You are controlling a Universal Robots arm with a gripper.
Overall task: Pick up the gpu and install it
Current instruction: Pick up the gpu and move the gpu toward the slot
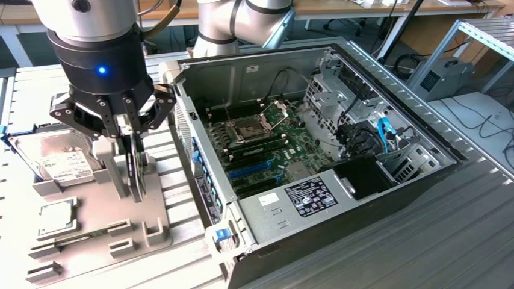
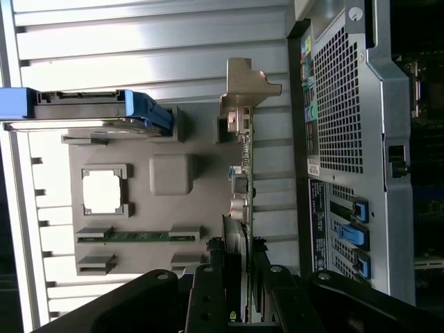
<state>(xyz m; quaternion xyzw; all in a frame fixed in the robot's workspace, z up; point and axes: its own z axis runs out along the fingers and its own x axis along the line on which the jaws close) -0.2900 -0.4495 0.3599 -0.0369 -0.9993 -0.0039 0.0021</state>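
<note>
- Ribbed grey metal forms the desk, with workbenches and cables behind it.
- On the desk lies a grey holder tray, and the hand hangs straight above it, pointing down from the black-and-silver wrist of the arm.
- The gpu hangs on edge above the tray, right at the hand, which straddles the card's end away from the silvery bracket. The bracket end reaches out well beyond the hand.
- The hand is clamped on the card.
- The card is lifted out of its slot.
- Just beside the hand, on the exterior view's left, a hard drive with a white label rests in the tray.
- A square silver CPU chip sits in its pocket nearer the camera than the hand.
- On the hand's other side, toward the exterior view's right, the computer case lies open, its green motherboard exposed.
</note>
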